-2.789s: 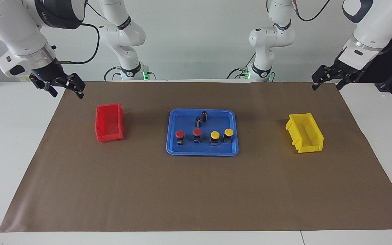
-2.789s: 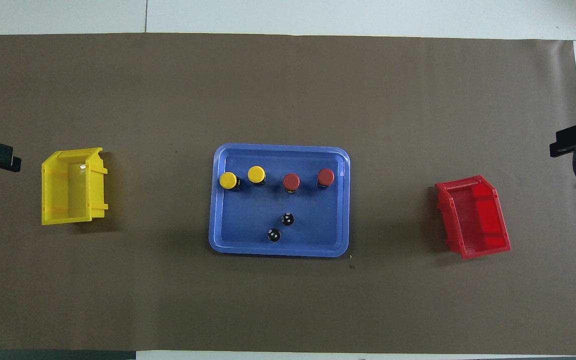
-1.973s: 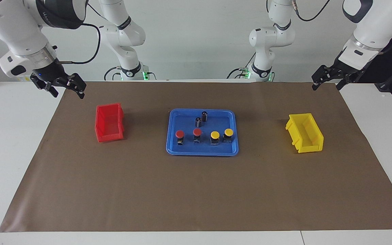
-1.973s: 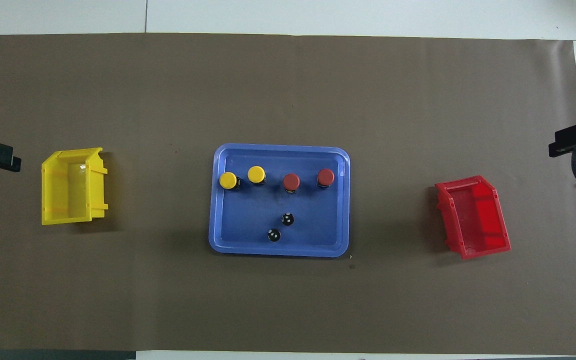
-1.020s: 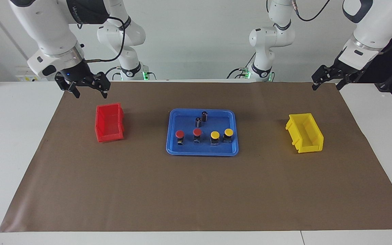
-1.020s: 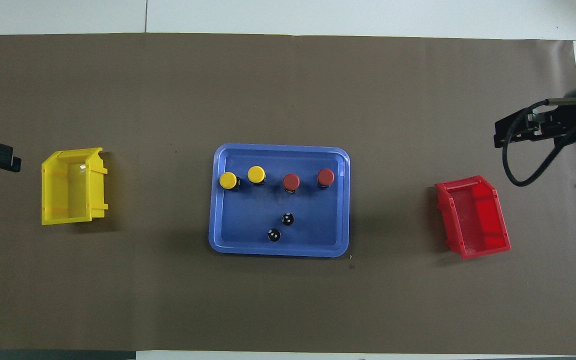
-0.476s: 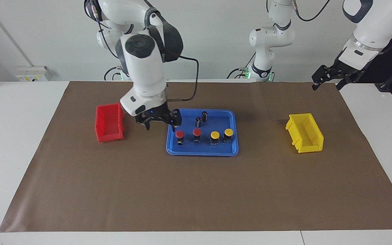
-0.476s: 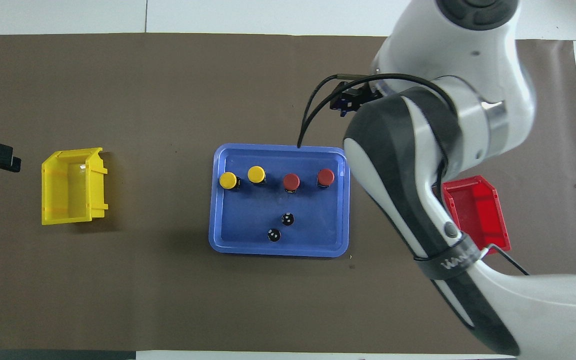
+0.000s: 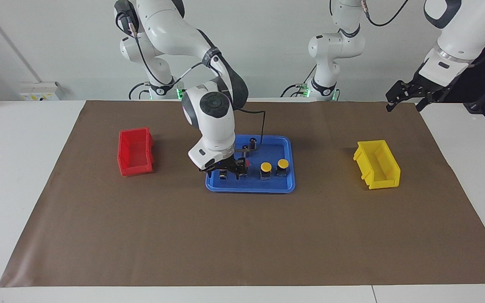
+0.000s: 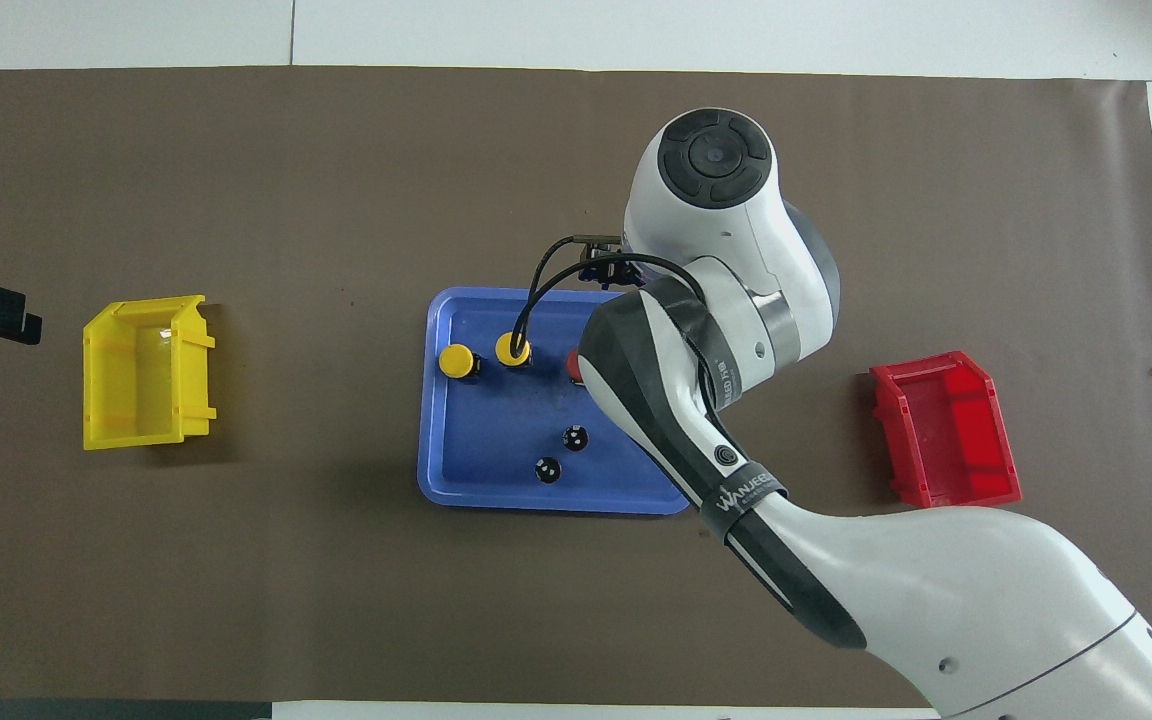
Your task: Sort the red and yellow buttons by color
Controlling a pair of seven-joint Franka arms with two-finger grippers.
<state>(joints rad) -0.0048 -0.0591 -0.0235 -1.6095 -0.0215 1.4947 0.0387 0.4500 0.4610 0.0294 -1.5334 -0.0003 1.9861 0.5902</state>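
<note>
Four buttons stand in a row in the blue tray (image 9: 251, 188). Both yellow buttons (image 9: 265, 167) (image 9: 283, 163) are in plain sight, also from overhead (image 10: 456, 361) (image 10: 512, 349). My right gripper (image 9: 224, 171) is above the tray, open, its fingers still higher than the red button at the right arm's end of the row. Only that button's base (image 9: 223, 176) shows. The second red button (image 9: 247, 162) peeks out beside the gripper; overhead, only a sliver (image 10: 573, 367) shows past the arm. My left gripper (image 9: 409, 99) waits open above the table's edge.
A red bin (image 9: 135, 151) lies toward the right arm's end of the table. A yellow bin (image 9: 377, 164) lies toward the left arm's end. Two dark cylinders (image 10: 575, 437) (image 10: 548, 470) stand in the tray, nearer to the robots than the buttons. Brown paper covers the table.
The right arm has swung from near the red bin to the tray and come partway down above the end red button. The left arm has not moved.
</note>
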